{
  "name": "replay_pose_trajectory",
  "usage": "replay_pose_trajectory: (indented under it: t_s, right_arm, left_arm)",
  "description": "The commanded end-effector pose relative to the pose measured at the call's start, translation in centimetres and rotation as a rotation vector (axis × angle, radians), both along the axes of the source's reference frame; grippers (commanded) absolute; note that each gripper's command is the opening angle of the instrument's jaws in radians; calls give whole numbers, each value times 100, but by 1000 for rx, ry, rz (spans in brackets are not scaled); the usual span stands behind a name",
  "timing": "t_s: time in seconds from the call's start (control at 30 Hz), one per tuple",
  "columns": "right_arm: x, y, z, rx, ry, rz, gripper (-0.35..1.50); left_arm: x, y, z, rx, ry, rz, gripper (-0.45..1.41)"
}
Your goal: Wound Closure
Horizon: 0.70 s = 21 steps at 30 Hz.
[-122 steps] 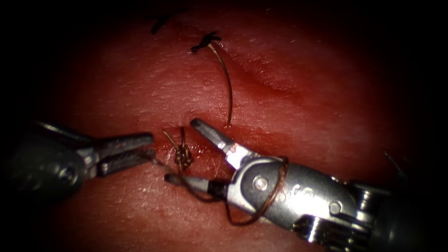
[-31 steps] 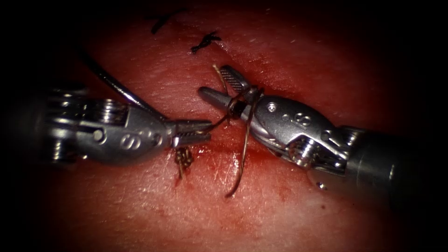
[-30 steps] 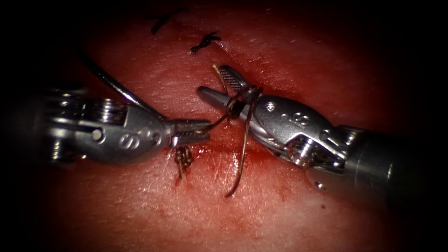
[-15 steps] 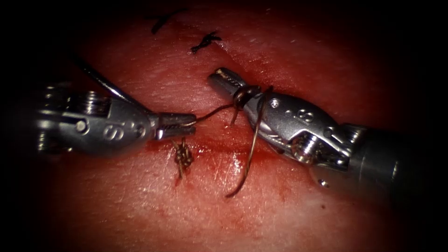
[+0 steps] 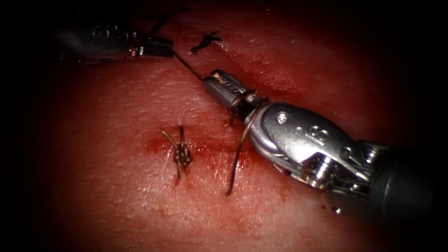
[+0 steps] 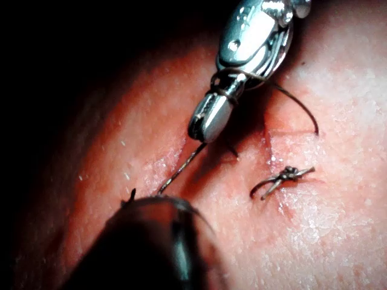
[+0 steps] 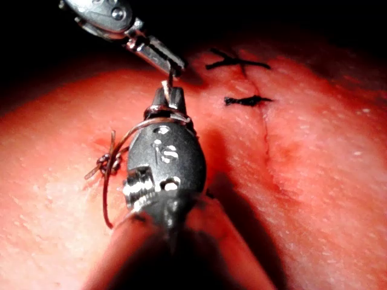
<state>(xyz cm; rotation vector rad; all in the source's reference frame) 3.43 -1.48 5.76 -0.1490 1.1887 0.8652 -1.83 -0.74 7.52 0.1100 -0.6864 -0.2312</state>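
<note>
Upper left: left tool [image 5: 163, 46] clamped on the thread [image 5: 189, 66], pulled taut. Finished knot [image 5: 182, 154] sitting on the cut [image 5: 205, 151] mid-tissue [image 5: 116, 186], dark stitch [image 5: 205, 42] above. Then right tool [image 5: 219, 84], pinched shut on the same thread, loops wrapped round its jaws, loose tail into tissue. Can't spot the needle.

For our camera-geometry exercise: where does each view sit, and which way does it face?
Endoscope: above and in front of the tissue; left pincer and right pincer both shut on the thread.
Left wrist: along the left shaft, facing the right pincer.
Right wrist: along its own pincer, facing the left pincer.
Shared: all show the knot.
</note>
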Motion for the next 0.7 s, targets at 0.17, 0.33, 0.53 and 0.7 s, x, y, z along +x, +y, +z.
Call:
replay_pose_trajectory:
  t_s: [0.17,0.33,0.53,0.7]
  right_arm:
    - [-2,-48,-5,-28,5,-28,-35]
    - [-13,-94,-5,-43,-10,-56,-35]
    - [-17,-117,13,-50,-39,-78,-35]
    - [-17,-135,21,-57,-50,-95,-35]
  left_arm:
    - [3,76,23,6,17,-32,-45]
    - [-2,108,20,-33,-17,-70,-45]
    - [-21,122,12,-109,-96,-133,-45]
    - [-35,127,12,-185,-51,-227,-45]
